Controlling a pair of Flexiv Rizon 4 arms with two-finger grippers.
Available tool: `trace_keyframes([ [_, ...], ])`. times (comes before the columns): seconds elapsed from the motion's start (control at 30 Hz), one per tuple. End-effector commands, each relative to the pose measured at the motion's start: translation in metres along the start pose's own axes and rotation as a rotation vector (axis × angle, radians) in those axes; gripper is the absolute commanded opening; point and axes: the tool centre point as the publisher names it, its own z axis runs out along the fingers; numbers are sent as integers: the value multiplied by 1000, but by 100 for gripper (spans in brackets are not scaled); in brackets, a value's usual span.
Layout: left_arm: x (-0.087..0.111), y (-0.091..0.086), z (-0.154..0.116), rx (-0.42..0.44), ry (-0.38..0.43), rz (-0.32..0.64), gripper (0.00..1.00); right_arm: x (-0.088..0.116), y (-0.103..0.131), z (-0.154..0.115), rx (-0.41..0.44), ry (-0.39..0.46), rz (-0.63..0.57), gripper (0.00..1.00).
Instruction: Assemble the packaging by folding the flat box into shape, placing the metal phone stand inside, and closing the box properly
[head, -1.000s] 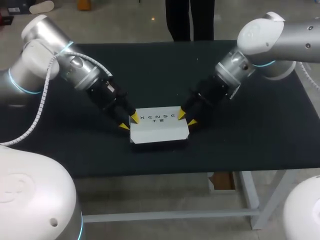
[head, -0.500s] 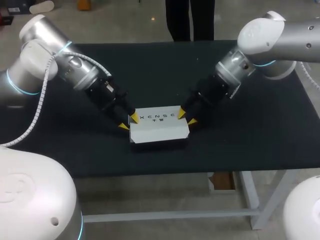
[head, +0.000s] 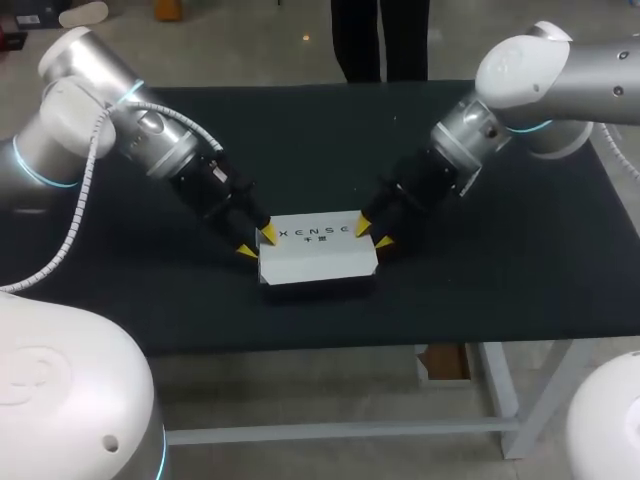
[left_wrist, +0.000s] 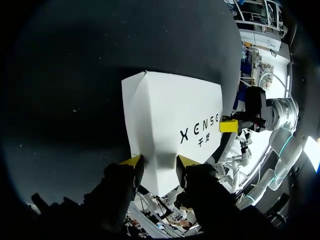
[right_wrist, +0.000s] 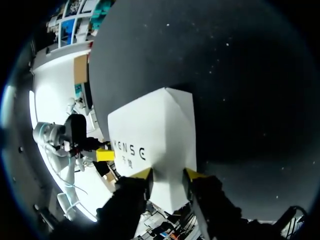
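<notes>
Here, the moment shown in the head view and both wrist views:

- The white box (head: 318, 250) is held up above the dark table (head: 300, 140), folded into shape with its printed lid face up. It sits directly between the two grippers.
- Left gripper (head: 257, 244): the fingers stand part-way apart with the tips set at the near end of the box. One tip is on each side of the box's end, which is held between them.
- Right gripper (head: 372, 236): the same posture at the opposite end, fingers parted and tips against the box, with that end held between them.
- Key relation: the box's long axis runs from one gripper straight to the other, so each sees it stretching off to the side. Neither arm is nearer, since both are at contact.
- The metal phone stand is not visible in any view. Whether it is inside the box cannot be told.
- Judgement: the closing step seems to be in hand, and any further press would act inward along that shared axis.
</notes>
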Motion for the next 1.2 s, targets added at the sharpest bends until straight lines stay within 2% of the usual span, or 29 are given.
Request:
trace_keyframes([
  [0.03, 9, -2, 4, -6, -7, -1, 45, 6, 1, 6, 0, 0, 1, 41],
  [1.2, 2, -1, -2, 4, -3, -23, 45, 2, 1, -2, -12, 1, 15, 41],
])
